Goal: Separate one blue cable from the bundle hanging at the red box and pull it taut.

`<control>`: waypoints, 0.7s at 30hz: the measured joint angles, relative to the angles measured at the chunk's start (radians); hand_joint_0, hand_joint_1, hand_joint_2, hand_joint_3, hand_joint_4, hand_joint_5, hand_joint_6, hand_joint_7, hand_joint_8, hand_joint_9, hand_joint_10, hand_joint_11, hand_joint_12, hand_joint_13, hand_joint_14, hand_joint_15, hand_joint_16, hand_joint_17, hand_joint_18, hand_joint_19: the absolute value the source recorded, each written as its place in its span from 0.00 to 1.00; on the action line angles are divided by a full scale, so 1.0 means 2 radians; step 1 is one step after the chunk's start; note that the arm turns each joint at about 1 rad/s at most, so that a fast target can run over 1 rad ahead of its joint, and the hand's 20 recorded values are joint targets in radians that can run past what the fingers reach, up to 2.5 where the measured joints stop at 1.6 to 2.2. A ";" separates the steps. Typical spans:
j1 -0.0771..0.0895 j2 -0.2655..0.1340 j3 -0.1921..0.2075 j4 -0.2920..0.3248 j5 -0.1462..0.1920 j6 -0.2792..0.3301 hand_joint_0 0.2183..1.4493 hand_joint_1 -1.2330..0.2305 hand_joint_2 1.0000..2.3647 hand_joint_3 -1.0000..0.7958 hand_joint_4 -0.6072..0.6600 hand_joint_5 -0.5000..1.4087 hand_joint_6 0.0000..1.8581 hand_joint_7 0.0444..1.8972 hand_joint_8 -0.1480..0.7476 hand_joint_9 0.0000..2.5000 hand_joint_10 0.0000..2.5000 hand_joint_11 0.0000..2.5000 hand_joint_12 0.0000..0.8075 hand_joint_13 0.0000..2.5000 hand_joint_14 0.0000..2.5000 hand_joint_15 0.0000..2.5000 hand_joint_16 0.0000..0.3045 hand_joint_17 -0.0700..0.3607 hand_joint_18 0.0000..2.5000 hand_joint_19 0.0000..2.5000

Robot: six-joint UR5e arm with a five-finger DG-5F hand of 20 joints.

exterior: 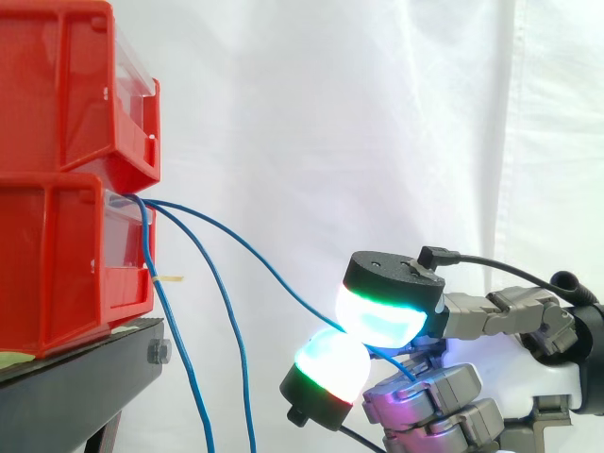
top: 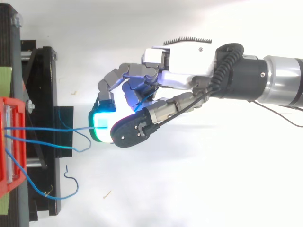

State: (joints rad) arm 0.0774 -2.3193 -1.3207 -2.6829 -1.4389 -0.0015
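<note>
Cables [exterior: 237,330] hang from the lower red bin [exterior: 57,264], and you see one blue cable [exterior: 283,283] run to the hand [exterior: 444,392], pinched between its pads [exterior: 377,316].

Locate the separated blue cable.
Side view: the blue cable runs from the lower red bin at left, down-right to the robot hand, pinched between its glowing pads.

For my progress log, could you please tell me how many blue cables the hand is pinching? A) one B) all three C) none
A: one cable runs from the bin to the hand, pinched between its pads; the other two hang free.
</note>
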 measured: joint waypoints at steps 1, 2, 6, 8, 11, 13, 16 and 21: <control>0.000 0.000 0.000 0.000 0.000 0.000 0.39 0.31 0.01 0.51 0.33 0.18 0.50 0.59 0.58 0.22 1.00 0.52 0.51 0.29 1.00 0.56 0.15 0.41 0.56 0.51; 0.000 0.000 0.000 0.000 0.000 0.000 0.39 0.31 0.01 0.51 0.32 0.18 0.50 0.59 0.58 0.22 1.00 0.51 0.51 0.29 1.00 0.56 0.15 0.41 0.56 0.51; 0.000 0.000 0.000 0.000 0.000 0.000 0.39 0.31 0.01 0.51 0.33 0.18 0.50 0.59 0.58 0.22 1.00 0.52 0.51 0.29 1.00 0.56 0.16 0.41 0.55 0.51; 0.000 0.000 0.000 0.000 0.000 0.000 0.39 0.31 0.01 0.51 0.33 0.18 0.50 0.59 0.58 0.22 1.00 0.51 0.51 0.29 1.00 0.56 0.16 0.41 0.55 0.51; 0.000 0.000 0.000 0.000 0.000 0.000 0.39 0.31 0.01 0.51 0.33 0.18 0.50 0.59 0.57 0.22 1.00 0.51 0.51 0.29 1.00 0.56 0.16 0.41 0.55 0.51; 0.000 0.000 0.000 0.000 0.000 0.000 0.39 0.31 0.01 0.51 0.33 0.18 0.50 0.59 0.58 0.22 1.00 0.51 0.51 0.29 1.00 0.56 0.15 0.41 0.55 0.51; 0.000 0.000 0.000 0.000 0.000 0.000 0.39 0.31 0.01 0.51 0.33 0.18 0.50 0.59 0.58 0.22 1.00 0.51 0.51 0.29 1.00 0.56 0.15 0.41 0.55 0.51; 0.000 0.000 0.000 0.000 0.000 0.000 0.39 0.31 0.01 0.51 0.33 0.18 0.50 0.59 0.58 0.22 1.00 0.51 0.51 0.29 1.00 0.56 0.15 0.41 0.55 0.52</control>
State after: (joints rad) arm 0.0774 -2.3194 -1.3206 -2.6830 -1.4389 -0.0015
